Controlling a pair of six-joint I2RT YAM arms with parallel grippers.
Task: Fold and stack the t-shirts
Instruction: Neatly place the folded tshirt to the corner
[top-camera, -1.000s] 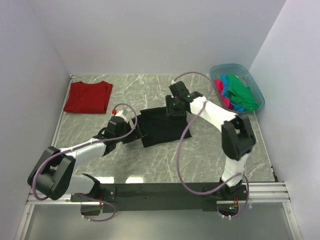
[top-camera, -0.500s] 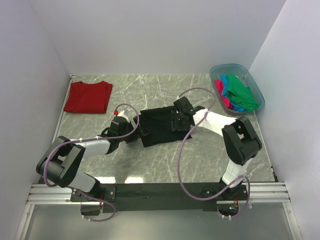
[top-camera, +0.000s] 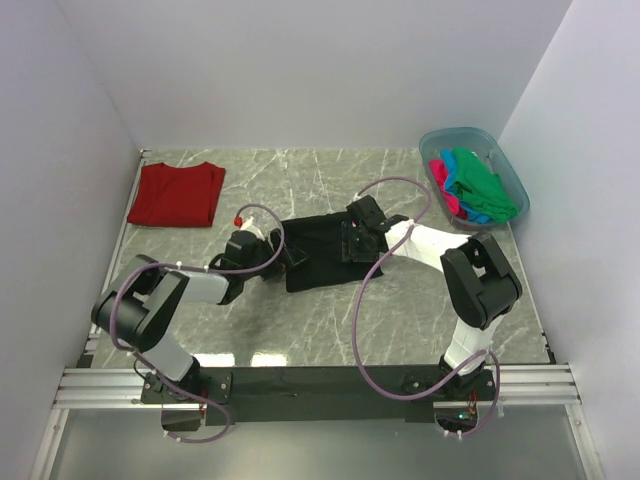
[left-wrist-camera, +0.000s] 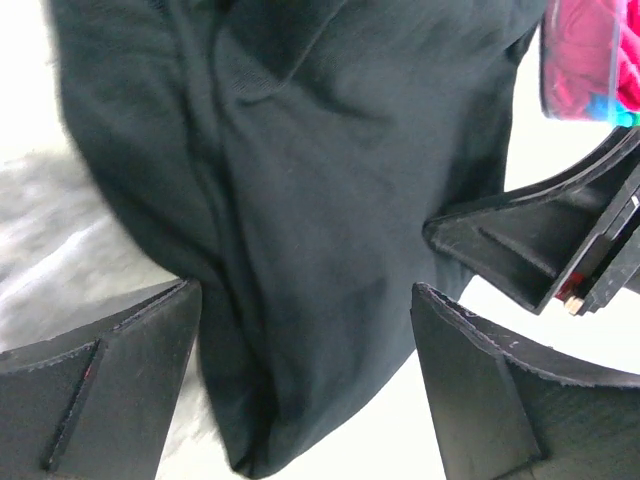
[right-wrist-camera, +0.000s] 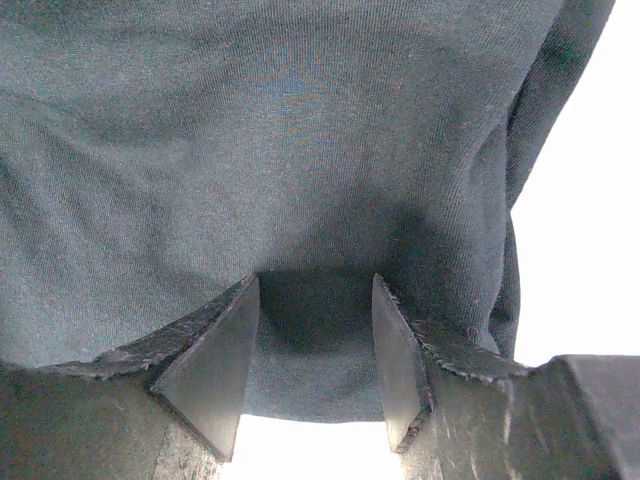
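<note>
Both arms have shifted over the last second: the left has folded its elbow in toward its base, and the right has dropped from the far hem onto the cloth. I find the black t-shirt (top-camera: 318, 255) partly folded at the middle of the bench (top-camera: 300, 322). The left tool (left-wrist-camera: 305, 300) stands wide open astride its 9 o'clock edge. The right tool (right-wrist-camera: 314, 285) rests near its 4 o'clock corner, jaws apart, nothing pinched. The red t-shirt (top-camera: 177, 194) lies folded at 10 o'clock; others wait in the tub (top-camera: 432, 140) at 2 o'clock. I judge this fold unfinished: both tools must close on cloth before lifting.
</note>
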